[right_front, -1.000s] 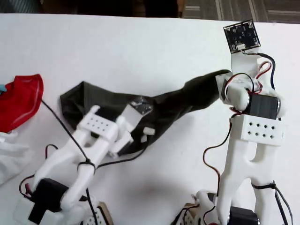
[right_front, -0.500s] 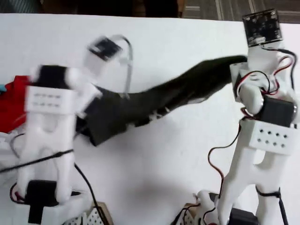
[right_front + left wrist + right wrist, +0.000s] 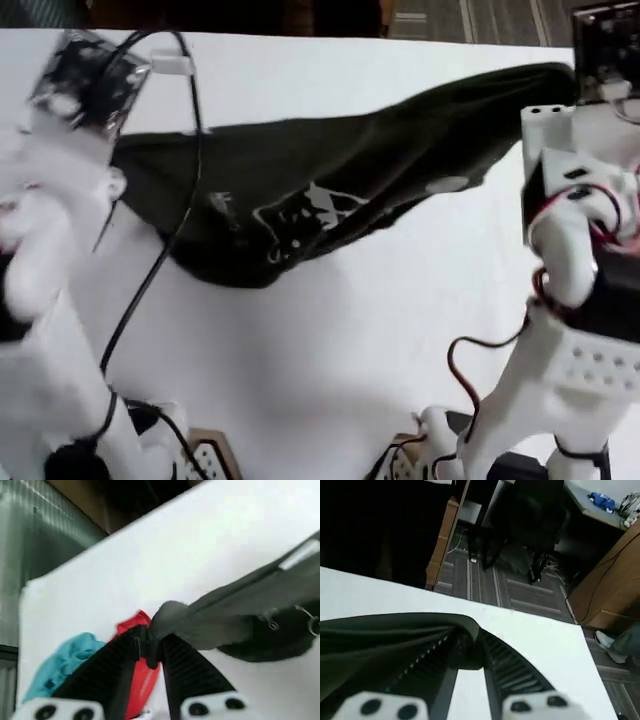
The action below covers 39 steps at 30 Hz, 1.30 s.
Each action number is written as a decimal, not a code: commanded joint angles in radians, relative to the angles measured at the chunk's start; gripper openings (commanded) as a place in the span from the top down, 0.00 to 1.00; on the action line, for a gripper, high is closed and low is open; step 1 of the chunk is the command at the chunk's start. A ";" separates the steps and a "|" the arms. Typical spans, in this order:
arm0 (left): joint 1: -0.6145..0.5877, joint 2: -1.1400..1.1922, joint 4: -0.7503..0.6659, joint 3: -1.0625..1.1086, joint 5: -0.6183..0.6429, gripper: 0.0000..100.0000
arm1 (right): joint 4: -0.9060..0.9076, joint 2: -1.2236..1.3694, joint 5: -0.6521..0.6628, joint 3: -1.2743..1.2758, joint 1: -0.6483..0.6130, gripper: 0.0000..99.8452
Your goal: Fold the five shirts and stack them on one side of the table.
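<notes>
The left jaws and the right jaws each clamp one end of the black shirt [image 3: 330, 200], stretched along the white surface's [image 3: 400, 340] far edge. A red shirt [image 3: 137, 682] and a teal shirt [image 3: 65, 662] lie side by side. Carpeted floor [image 3: 520, 592] and a wooden cabinet [image 3: 612, 575] lie beyond.

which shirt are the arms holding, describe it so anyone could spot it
Over the white table, look between the two arms. The black shirt hangs stretched from the left gripper to the right gripper. It's the only dark one, with a white print; the red shirt and teal cloth lie bunched aside.
</notes>
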 commanded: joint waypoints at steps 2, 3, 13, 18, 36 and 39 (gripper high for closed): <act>-0.066 -0.054 -0.011 -0.140 -0.006 0.97 | 0.050 -0.047 -0.009 -0.206 0.008 0.98; -0.071 -0.058 -0.014 -0.168 -0.006 0.97 | 0.064 -0.047 -0.008 -0.244 0.008 0.98; -0.075 -0.063 -0.012 -0.314 0.000 0.97 | 0.077 -0.045 0.018 -0.526 0.015 0.98; -0.075 -0.057 -0.011 -0.291 0.000 0.97 | 0.087 -0.045 0.044 -0.577 0.015 0.98; -0.075 -0.137 -0.035 -0.452 0.092 0.97 | 0.166 -0.170 -0.028 -0.592 0.008 0.98; -0.075 -0.141 -0.035 -0.470 0.092 0.97 | 0.166 -0.170 -0.028 -0.591 0.008 0.98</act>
